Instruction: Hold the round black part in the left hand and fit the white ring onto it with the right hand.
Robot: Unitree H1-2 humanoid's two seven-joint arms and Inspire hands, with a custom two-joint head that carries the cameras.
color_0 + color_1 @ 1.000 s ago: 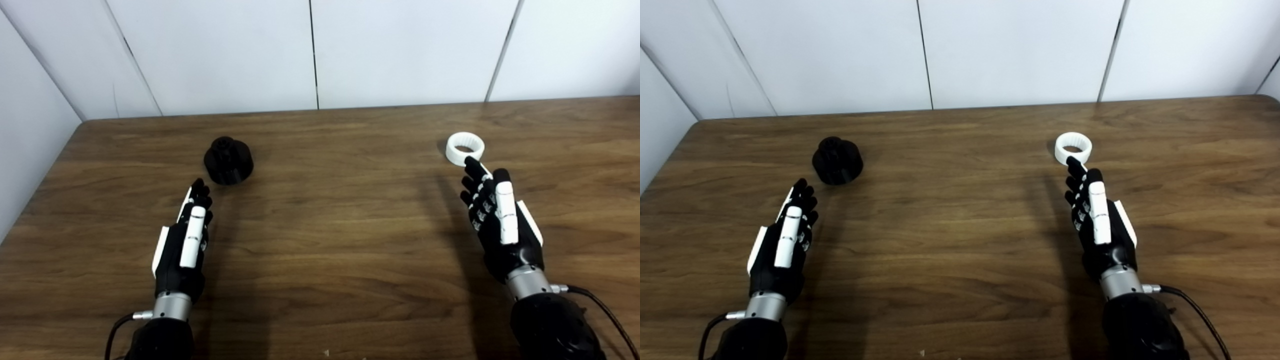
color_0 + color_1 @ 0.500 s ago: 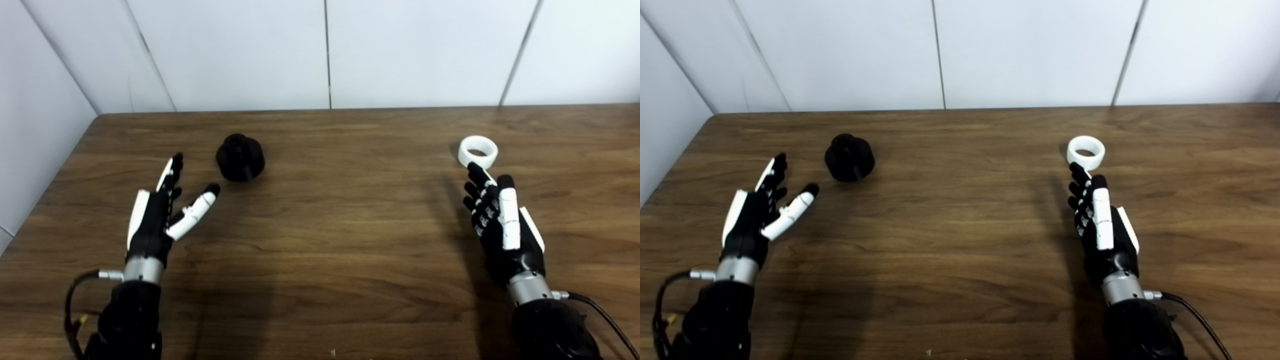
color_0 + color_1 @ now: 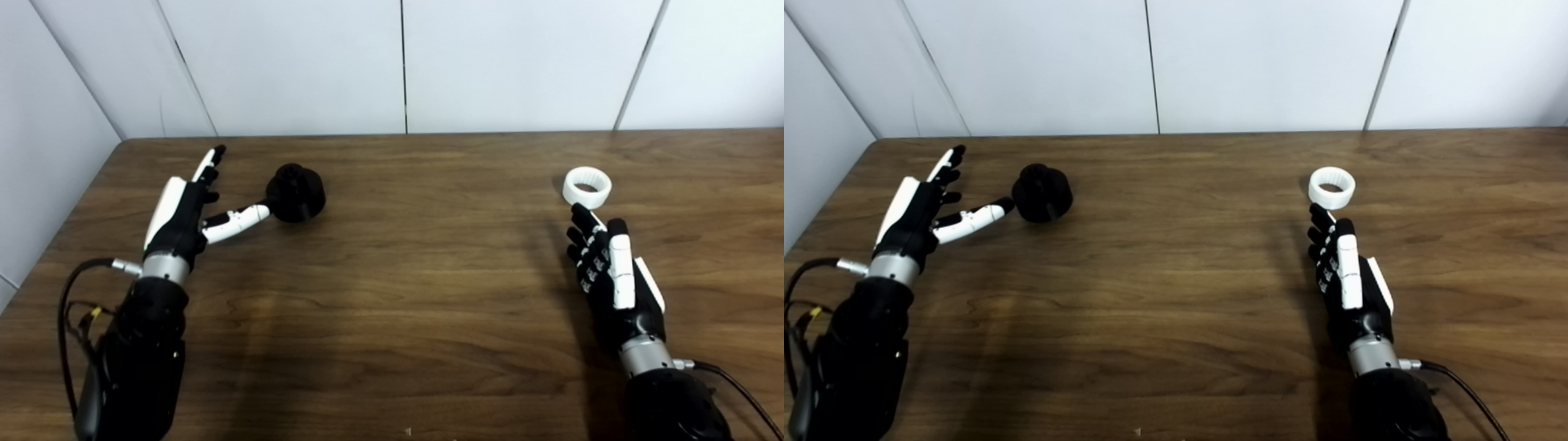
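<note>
The round black part (image 3: 296, 192) sits on the wooden table (image 3: 416, 275) at the left rear. My left hand (image 3: 187, 208) lies open just left of it, fingers stretched toward the back wall and the thumb spread out, its tip at the part's near-left side. The white ring (image 3: 587, 187) lies flat at the right rear. Just in front of the ring my right hand (image 3: 609, 275) is open, fingers straight and side by side, tips a short way from the ring, holding nothing.
White wall panels (image 3: 404, 61) close the table at the back and on the left. Cables (image 3: 73, 294) trail from the left forearm and another cable (image 3: 735, 383) from the right wrist. Bare wood spans the space between the two hands.
My left hand has moved forward and left, spread its thumb, and now sits beside the black part. The camera shifted slightly. The right hand, ring and black part stayed put.
</note>
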